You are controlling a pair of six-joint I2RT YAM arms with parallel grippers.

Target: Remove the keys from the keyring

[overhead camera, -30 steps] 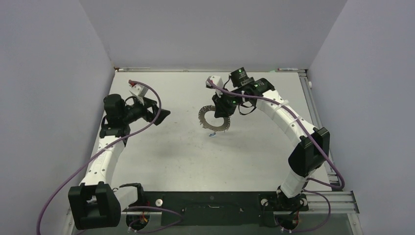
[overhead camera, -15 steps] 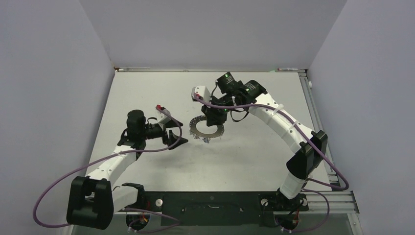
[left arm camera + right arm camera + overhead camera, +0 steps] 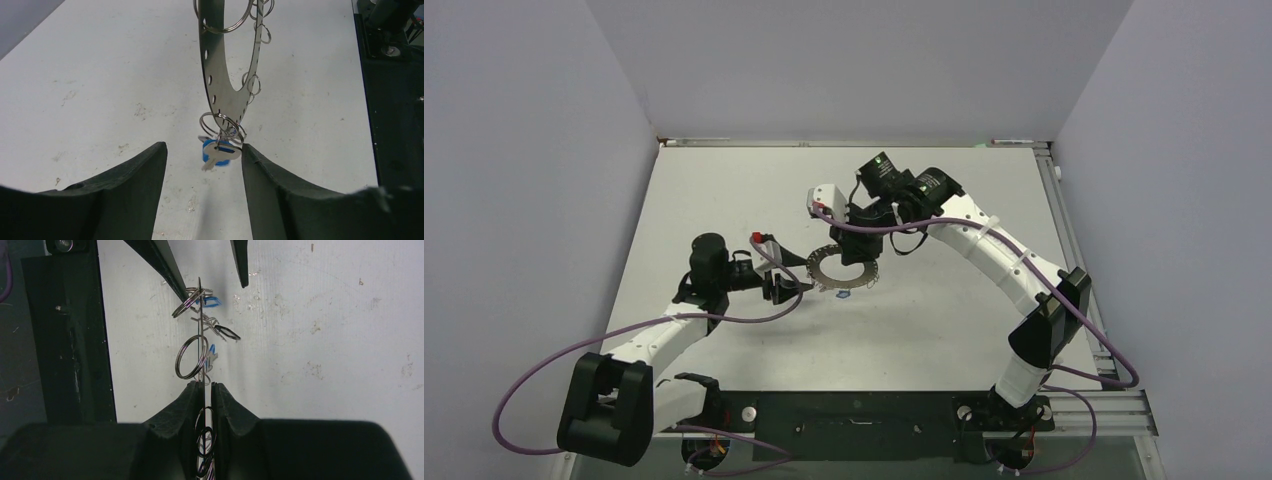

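Off the right end effector (image 3: 205, 386), keyring (image 3: 217, 100) juts leftward, perhaps tilted, keys (image 3: 219, 152) outermost.

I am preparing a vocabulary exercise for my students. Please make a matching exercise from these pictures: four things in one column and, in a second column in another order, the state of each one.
Column one
1. wide flat grey metal keyring
2. small silver key with blue plastic head
3. left gripper
4. right gripper

Column two
A. fingers open, close to the key
B. fingers shut on the ring's edge
C. hooked on thin wire loops at the ring's rim
D. pierced with small holes, clamped at one edge

Pairs: 1-D, 2-C, 3-A, 4-B
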